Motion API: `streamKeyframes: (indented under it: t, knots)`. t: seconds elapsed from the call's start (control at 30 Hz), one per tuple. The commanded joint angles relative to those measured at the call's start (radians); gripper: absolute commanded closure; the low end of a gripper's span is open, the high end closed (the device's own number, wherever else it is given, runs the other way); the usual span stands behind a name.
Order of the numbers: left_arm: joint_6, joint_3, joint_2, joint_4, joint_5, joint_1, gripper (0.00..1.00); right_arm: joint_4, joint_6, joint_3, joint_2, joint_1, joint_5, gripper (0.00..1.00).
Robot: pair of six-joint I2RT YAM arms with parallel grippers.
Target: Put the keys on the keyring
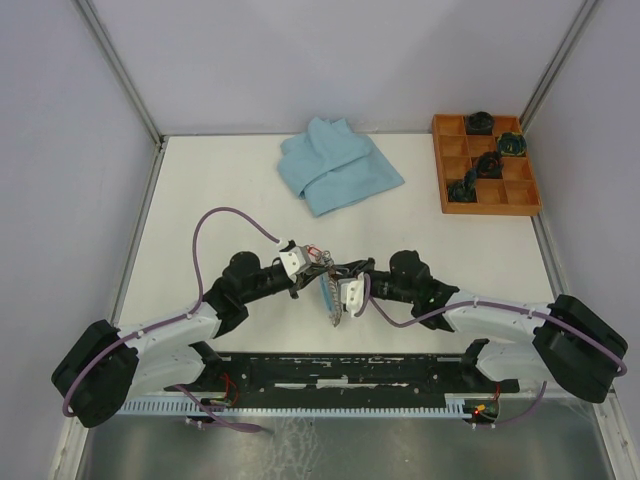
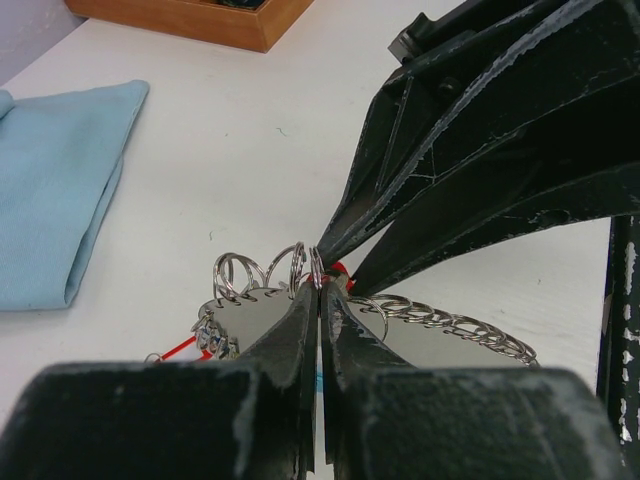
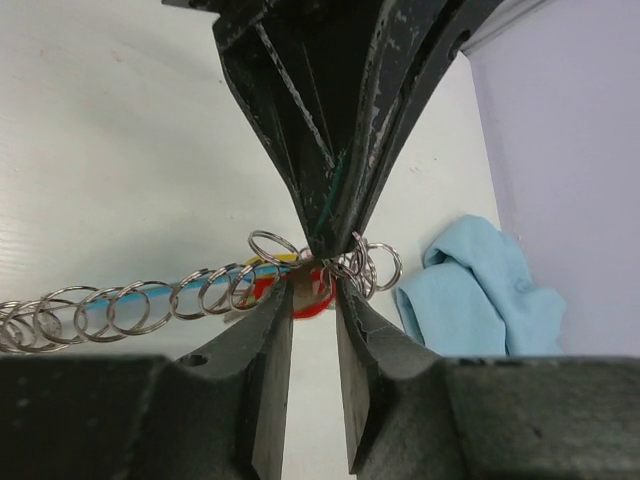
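Threading step, 1 red-tagged key (image 3: pixel 312 302): left end effector (image 2: pixel 320 288) clamped on keyring (image 3: pixel 130 305), right end effector (image 3: pixel 312 275) still part open by the key; best kept taut, key hole aligned with coil end.

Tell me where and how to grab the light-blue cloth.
Pinch the cloth at its bunched far peak, which looks raised, coming down from above with the tool; its near part lies flat on the table, offering little to close on.

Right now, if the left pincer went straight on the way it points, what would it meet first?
The right pincer: its tips stand directly ahead, nearly touching the left pincer, which is shut on the keyring. Hardly any gap shows, though depth is unclear.
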Motion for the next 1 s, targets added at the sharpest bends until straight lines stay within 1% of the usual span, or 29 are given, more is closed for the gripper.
streamKeyframes:
  t: [0.0,0.17,0.27,0.5,0.7,0.83,0.97]
  knots:
    - [-0.045,0.032,-0.007,0.084,0.027,-0.002,0.97,0.109,0.022,-0.004,0.008,-0.001,0.067,0.70]
    - [-0.043,0.030,-0.010,0.082,0.032,-0.001,0.97,0.143,0.042,-0.010,0.005,0.000,0.107,0.74]
    - [-0.041,0.030,-0.008,0.082,0.034,-0.002,0.97,0.145,0.049,-0.010,0.001,-0.001,0.110,0.75]
    - [-0.033,0.027,-0.018,0.074,0.020,-0.003,0.97,0.151,0.072,-0.041,-0.019,-0.002,0.098,0.69]
    - [-0.020,0.018,-0.040,0.070,0.000,-0.001,0.97,0.153,0.197,-0.081,-0.087,-0.008,0.116,0.61]
    - [-0.022,0.017,-0.036,0.081,0.003,-0.002,0.97,0.163,0.259,-0.100,-0.093,-0.008,0.097,0.60]
    - [-0.023,0.012,-0.036,0.093,0.015,-0.002,0.97,0.227,0.310,-0.115,-0.068,-0.009,0.075,0.60]
